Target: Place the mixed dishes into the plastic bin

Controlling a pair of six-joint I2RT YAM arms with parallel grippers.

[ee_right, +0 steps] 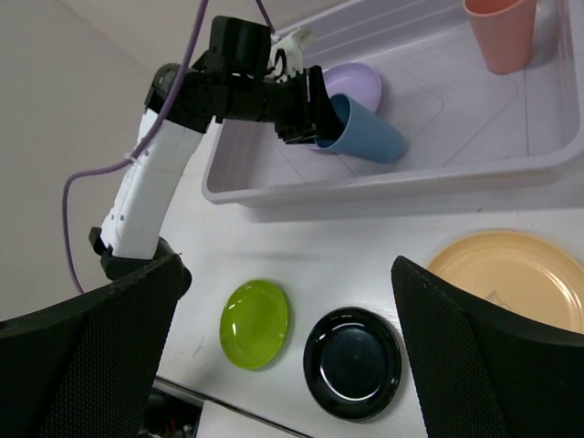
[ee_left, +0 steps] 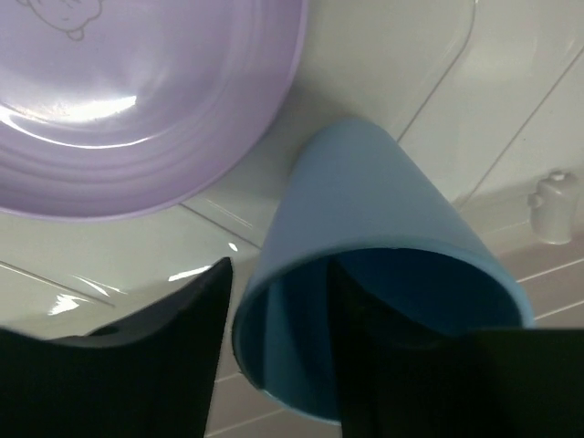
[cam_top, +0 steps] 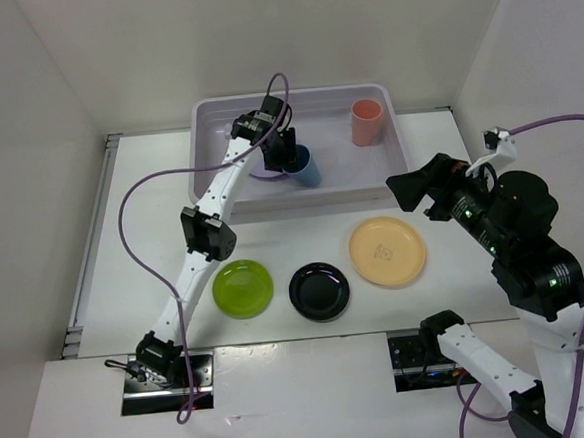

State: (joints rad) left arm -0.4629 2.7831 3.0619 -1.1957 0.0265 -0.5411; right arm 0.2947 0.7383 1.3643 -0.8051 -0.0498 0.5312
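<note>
Centrally, the plastic bin (cam_top: 303,95) sits far back on the table (cam_top: 447,288). In front of it lie the orange-yellow plate (cam_top: 386,250), black plate (cam_top: 319,290) and lime plate (cam_top: 243,287). Inside it are the lavender plate (ee_left: 137,91), the upright salmon cup (cam_top: 367,121) and the tilted blue cup (ee_left: 365,210), its rim released by the opening left gripper (cam_top: 286,154). The right gripper (ee_right: 287,274) is spread and empty.

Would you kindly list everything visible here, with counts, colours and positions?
plastic bin: one, pale grey-lavender, far side of the table.
lavender plate: one, lavender, inside the bin, left part.
blue cup: one, blue, tilted in the bin beside the lavender plate.
salmon cup: one, salmon-red, upright, bin's far right corner.
green plate: one, lime, on the table, row's left.
black plate: one, glossy black, row's middle.
orange-yellow plate: one, pale, row's right.
left arm: one, white and black, reaching into the bin, jaws opening to release the blue cup's rim.
right arm: one, black and white, right side, jaws open, empty.
</note>
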